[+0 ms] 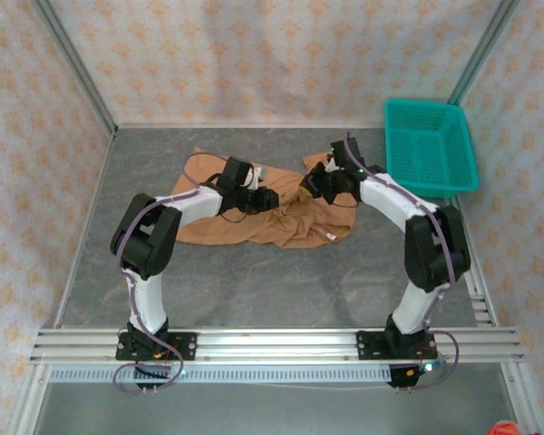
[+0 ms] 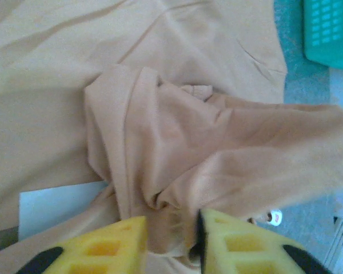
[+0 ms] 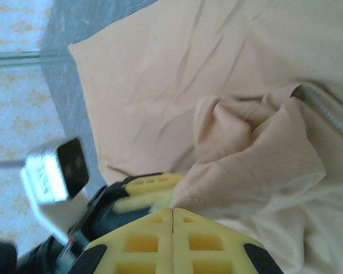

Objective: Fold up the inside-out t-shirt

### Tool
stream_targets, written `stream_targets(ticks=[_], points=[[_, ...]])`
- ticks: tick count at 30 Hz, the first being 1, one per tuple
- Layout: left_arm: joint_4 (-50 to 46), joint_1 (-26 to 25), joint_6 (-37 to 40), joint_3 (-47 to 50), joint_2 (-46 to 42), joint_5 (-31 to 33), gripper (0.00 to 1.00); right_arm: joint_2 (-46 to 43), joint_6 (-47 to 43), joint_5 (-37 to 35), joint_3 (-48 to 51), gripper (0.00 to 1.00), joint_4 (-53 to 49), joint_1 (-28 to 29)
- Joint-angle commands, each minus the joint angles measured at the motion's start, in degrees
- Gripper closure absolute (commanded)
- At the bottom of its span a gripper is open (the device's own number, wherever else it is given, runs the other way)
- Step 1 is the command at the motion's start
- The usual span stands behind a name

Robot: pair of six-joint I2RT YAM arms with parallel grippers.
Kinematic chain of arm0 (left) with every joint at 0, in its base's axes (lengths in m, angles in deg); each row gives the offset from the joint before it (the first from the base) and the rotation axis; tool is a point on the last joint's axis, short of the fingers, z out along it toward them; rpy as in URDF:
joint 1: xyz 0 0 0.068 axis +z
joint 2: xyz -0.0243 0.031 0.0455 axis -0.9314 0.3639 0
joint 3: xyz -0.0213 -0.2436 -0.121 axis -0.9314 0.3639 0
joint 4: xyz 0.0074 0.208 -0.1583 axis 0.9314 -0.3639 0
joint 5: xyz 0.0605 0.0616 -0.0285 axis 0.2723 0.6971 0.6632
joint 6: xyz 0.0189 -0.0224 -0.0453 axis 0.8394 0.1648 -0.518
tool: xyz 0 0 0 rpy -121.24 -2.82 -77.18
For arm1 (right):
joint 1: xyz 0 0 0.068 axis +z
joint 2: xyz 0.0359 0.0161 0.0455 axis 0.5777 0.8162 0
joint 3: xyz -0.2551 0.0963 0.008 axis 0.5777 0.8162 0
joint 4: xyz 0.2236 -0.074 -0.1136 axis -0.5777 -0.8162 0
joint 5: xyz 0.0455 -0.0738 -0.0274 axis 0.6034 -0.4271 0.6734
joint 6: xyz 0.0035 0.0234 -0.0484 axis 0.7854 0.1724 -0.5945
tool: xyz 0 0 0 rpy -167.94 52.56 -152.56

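Observation:
The inside-out t-shirt (image 1: 290,222) is tan cloth, bunched and creased in the middle of the grey table. A small white label (image 2: 275,217) shows at its edge. Both grippers hang close together over its middle. My left gripper (image 1: 259,198) stands open, and a gathered fold of the t-shirt (image 2: 217,142) lies in the gap between its yellow fingers (image 2: 120,242). My right gripper (image 1: 314,186) has its jaws pressed together at a hem of the t-shirt (image 3: 160,74), which rises to the tips of the right gripper (image 3: 172,210). The left gripper's fingers (image 3: 148,188) show blurred just beside them.
A teal mesh basket (image 1: 431,145) stands at the back right corner of the table (image 1: 254,281), apart from the cloth. Patterned walls close off the back and both sides. Bare grey tabletop lies in front of the shirt.

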Motion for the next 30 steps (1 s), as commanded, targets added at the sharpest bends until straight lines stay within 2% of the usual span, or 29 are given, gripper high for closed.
stream_targets(ticks=[1,7,10,13,14,15,17,19,23,26,30], points=[[-3.4,0.4,3.5,1.2,-4.3,3.2,0.55,6.3,1.6,1.5,-5.2,1.00,3.3,-1.1],[-12.6,1.4,6.6,2.5,-10.2,11.3,0.52,17.0,-4.4,-3.5,-24.2,1.00,-9.1,-2.4],[-15.2,4.7,4.3,5.7,-12.4,14.9,0.52,19.5,-6.2,-7.2,-31.0,1.00,-13.8,-3.4],[-16.8,10.0,1.1,9.3,-13.8,17.4,0.52,21.1,-6.9,-7.8,-34.8,1.00,-16.1,-4.1],[-17.2,11.7,-0.7,10.4,-14.2,18.2,0.52,21.6,-7.5,-8.1,-35.8,0.93,-17.1,-4.0],[-17.4,13.7,-1.8,11.5,-14.7,18.8,0.52,22.1,-7.9,-8.0,-36.7,0.78,-18.0,-4.0],[-17.1,16.8,-3.4,13.4,-16.2,19.5,0.51,22.1,-9.0,-7.7,-36.8,0.64,-19.2,-3.8],[-17.3,19.0,-4.5,14.8,-18.3,20.7,0.51,20.7,-10.7,-9.1,-35.1,0.61,-20.2,-3.0],[-20.6,21.8,-5.1,15.5,-22.8,25.6,0.50,16.7,-13.6,-13.0,-29.2,0.61,-19.5,-0.4],[-22.7,23.6,-5.1,15.6,-25.0,28.1,0.50,16.0,-16.0,-14.7,-26.5,0.70,-19.8,1.5],[-23.7,26.3,-4.9,16.4,-25.8,28.6,0.47,16.6,-17.7,-16.1,-23.6,0.68,-19.3,2.4]])
